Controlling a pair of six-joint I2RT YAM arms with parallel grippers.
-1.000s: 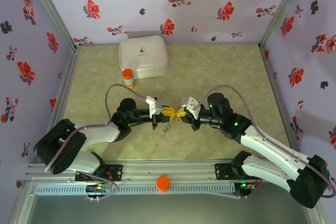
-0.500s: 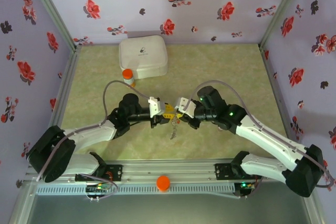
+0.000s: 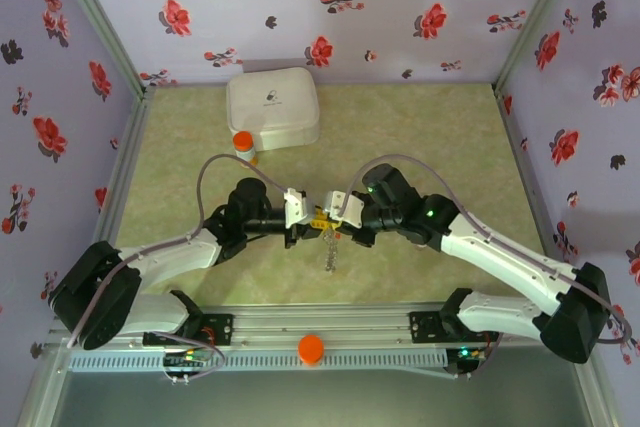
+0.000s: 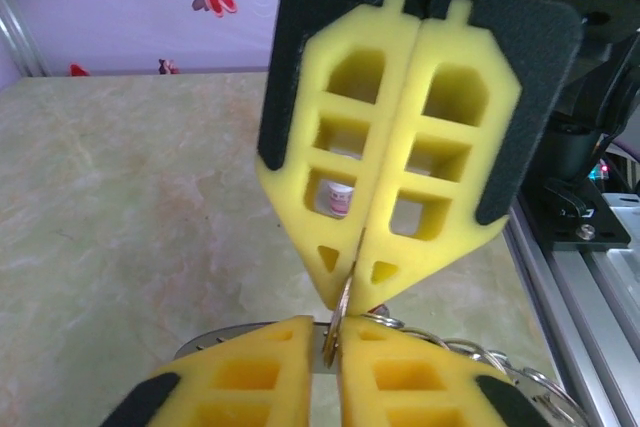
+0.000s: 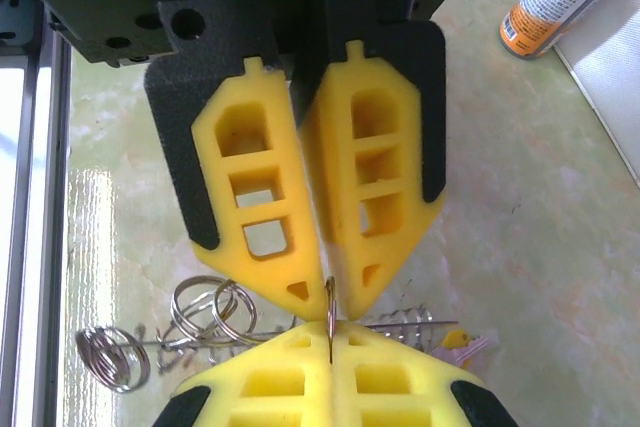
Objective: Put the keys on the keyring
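Observation:
My left gripper (image 3: pixel 314 218) and right gripper (image 3: pixel 331 217) meet tip to tip above the middle of the table. Only the right is shut on one thin metal ring (image 4: pixel 341 312) of the keyring, seen edge-on. In the right wrist view that ring (image 5: pixel 329 315) sits in the seam of my right gripper (image 5: pixel 330 337), with the left gripper (image 5: pixel 328 292) closing on it from above. The rest of the keyring (image 3: pixel 329 247) hangs limp below: split rings (image 5: pixel 205 312) and beaded coils (image 5: pixel 105 357). The keys (image 5: pixel 462 342), yellowish and pink, show to the right beside the coils.
A white zip case (image 3: pixel 272 107) lies at the back of the table with an orange-capped bottle (image 3: pixel 243 148) standing in front of it. An orange cap (image 3: pixel 311 349) rests on the front rail. Flowered walls close in the left, right and back sides.
The right gripper has turned and the two fingertips now touch. The keyring's loose part has dropped to hang straight down beneath them.

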